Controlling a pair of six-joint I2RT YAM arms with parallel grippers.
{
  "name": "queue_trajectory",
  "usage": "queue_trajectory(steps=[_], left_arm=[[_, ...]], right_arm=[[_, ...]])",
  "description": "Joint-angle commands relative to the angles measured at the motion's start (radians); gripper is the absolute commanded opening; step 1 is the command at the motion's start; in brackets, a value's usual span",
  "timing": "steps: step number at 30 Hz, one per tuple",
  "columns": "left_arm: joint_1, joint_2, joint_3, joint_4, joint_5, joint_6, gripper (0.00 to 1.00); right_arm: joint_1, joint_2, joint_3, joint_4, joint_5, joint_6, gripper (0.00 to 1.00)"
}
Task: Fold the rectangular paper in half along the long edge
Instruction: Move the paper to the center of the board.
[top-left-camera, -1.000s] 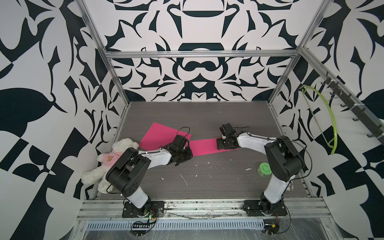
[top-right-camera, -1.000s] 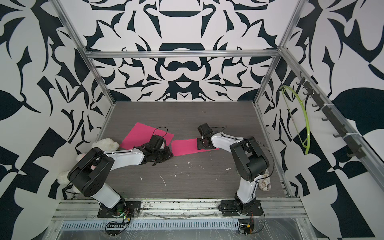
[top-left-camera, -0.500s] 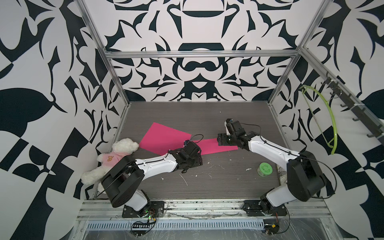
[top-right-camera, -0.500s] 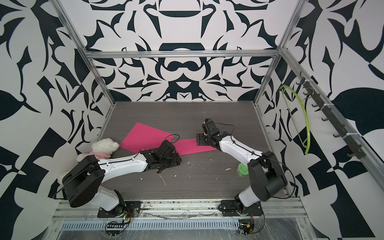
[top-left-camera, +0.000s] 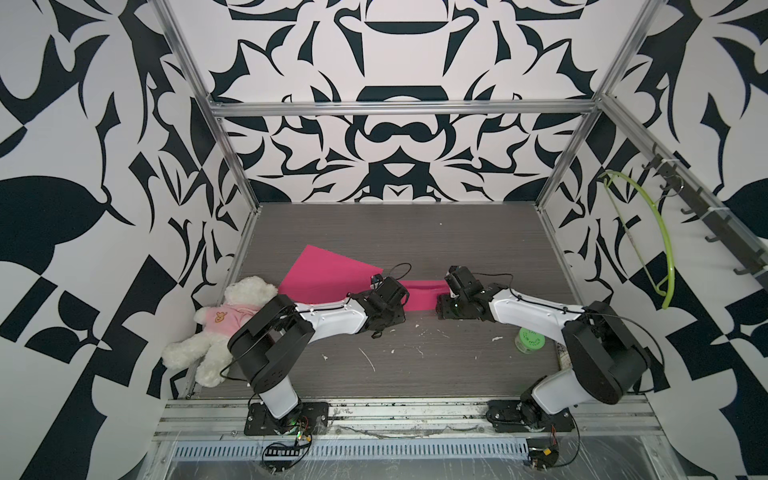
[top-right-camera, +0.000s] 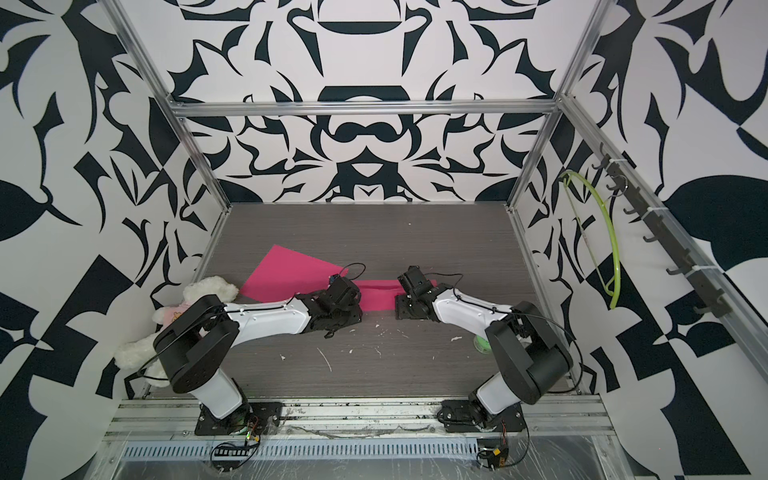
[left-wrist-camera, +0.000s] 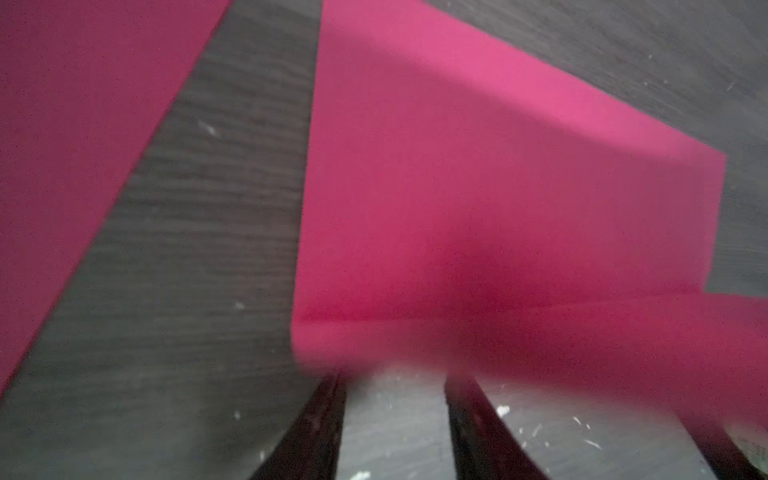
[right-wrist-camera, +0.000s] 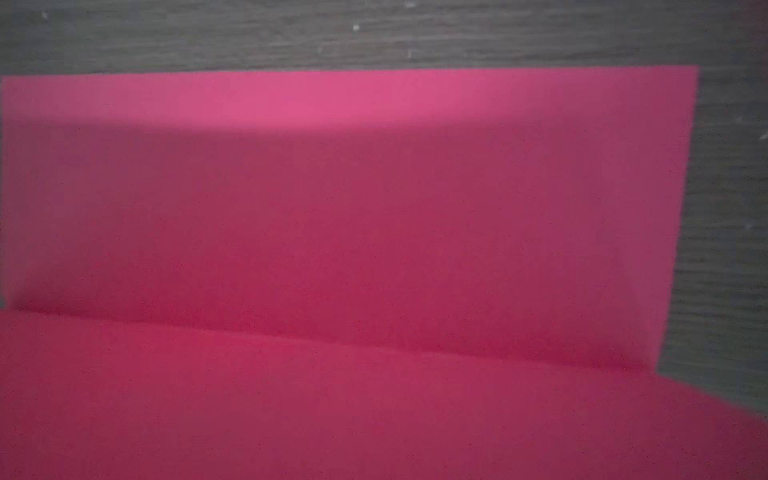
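1. In both top views, the folded pink paper lies on the table between the left gripper and the right gripper, one at each end. A second pink sheet lies beside it.
2. Left wrist: the fingers stand apart with bare table between them, gripping nothing. The paper's near flap blurs over the tips.
3. Right wrist: you see only creased paper, no fingers, so I can't tell its jaws.
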Motion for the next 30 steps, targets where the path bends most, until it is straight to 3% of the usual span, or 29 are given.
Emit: queue_trajectory(steps=[1, 8, 16, 25, 30], left_arm=[[0.027, 0.073, 0.027, -0.026, 0.027, 0.037, 0.38], [0.129, 0.225, 0.202, -0.041, 0.102, 0.116, 0.35], [0.244, 0.385, 0.469, -0.137, 0.198, 0.173, 0.37], [0.279, 0.362, 0.599, -0.179, 0.281, 0.207, 0.38], [0.286, 0.366, 0.607, -0.14, 0.312, 0.189, 0.48]], right_arm=[[-0.004, 0.047, 0.046, 0.045, 0.028, -0.002, 0.67], [-0.093, 0.251, 0.2, 0.079, -0.002, -0.066, 0.66], [-0.205, 0.487, 0.517, 0.006, -0.127, -0.062, 0.64], [-0.21, 0.413, 0.573, -0.02, -0.212, -0.073, 0.62], [-0.214, 0.409, 0.627, -0.026, -0.231, -0.08, 0.6]])
